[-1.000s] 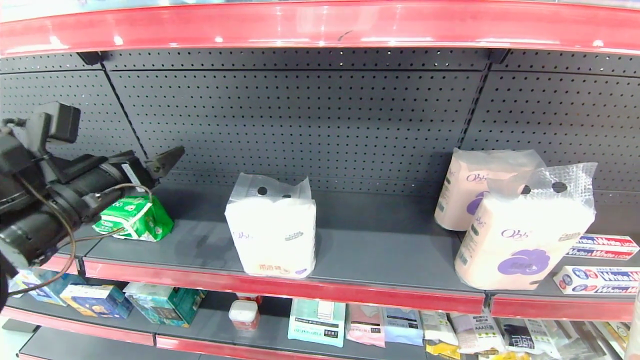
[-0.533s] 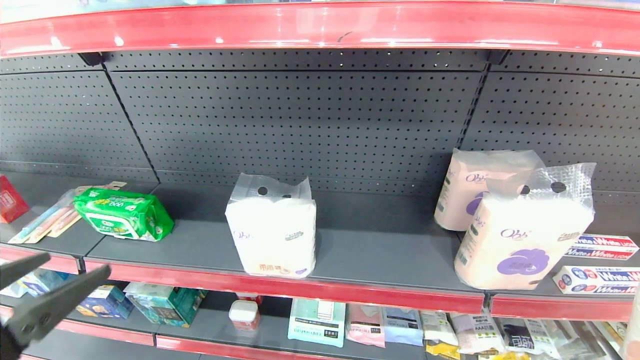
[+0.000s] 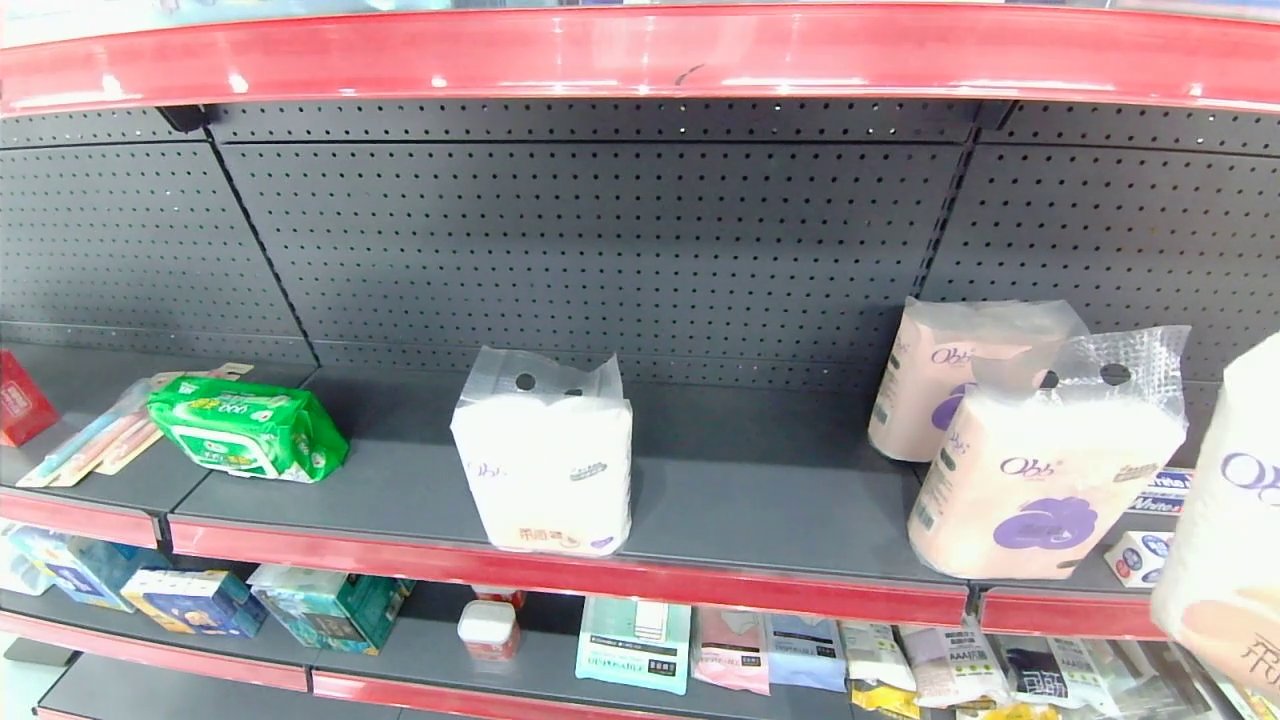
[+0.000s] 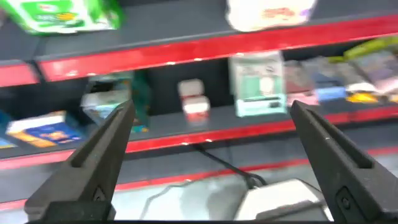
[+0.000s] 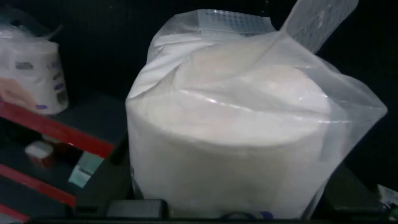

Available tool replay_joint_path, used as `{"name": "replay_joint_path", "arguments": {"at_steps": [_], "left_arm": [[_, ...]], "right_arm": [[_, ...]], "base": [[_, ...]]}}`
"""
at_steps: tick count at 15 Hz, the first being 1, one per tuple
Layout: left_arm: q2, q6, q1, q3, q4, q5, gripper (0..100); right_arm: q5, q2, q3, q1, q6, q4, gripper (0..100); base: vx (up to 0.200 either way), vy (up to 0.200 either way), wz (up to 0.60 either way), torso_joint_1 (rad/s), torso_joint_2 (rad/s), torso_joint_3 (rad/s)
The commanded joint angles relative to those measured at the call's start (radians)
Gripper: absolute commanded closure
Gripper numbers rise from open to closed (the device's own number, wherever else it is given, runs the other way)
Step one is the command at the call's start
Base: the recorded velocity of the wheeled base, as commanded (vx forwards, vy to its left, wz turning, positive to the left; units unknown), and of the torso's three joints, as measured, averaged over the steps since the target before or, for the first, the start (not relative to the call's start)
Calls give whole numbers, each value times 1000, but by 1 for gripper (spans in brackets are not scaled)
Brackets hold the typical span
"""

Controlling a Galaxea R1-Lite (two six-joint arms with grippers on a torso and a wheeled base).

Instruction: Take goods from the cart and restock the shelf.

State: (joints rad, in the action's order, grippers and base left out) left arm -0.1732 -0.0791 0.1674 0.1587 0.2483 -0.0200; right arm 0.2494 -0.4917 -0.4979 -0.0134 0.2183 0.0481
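Observation:
A large white tissue pack in clear plastic is held up by my right gripper, which is shut on its base. The same tissue pack hangs at the far right in the head view, in front of the shelf. On that shelf stand a white tissue pack and two pink ones. My left gripper is open and holds nothing, low down facing the lower shelves.
Green wipes, toothbrushes and a red box lie on the left of the shelf, toothpaste boxes on the right. Bare shelf lies between the white and pink packs. Lower shelves hold several small goods.
My left arm has dropped down and out of the head view, uncovering the wipes. The tissue pack has risen into that view at the right edge, hiding part of the toothpaste boxes.

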Motion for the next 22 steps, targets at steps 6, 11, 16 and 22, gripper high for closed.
{"name": "replay_joint_path", "arguments": {"at_steps": [6,11,16,22], "left_arm": [[75,122,-2,-79,-129,161,0],[77,171,-2,-159,-308,184,0],[75,148,-2,-159,-276,120,0],[75,108,-2,-159,-248,14,0]], "right_arm": [[16,-341,-223,340,-65,12,100],[16,-349,-84,352,-70,32,100],[11,-377,-99,432,-60,119,100],[-24,-416,-114,486,-65,127,100]], "base": [[0,0,0,0,0,0],[0,0,0,0,0,0],[0,0,0,0,0,0],[0,0,0,0,0,0]]}}
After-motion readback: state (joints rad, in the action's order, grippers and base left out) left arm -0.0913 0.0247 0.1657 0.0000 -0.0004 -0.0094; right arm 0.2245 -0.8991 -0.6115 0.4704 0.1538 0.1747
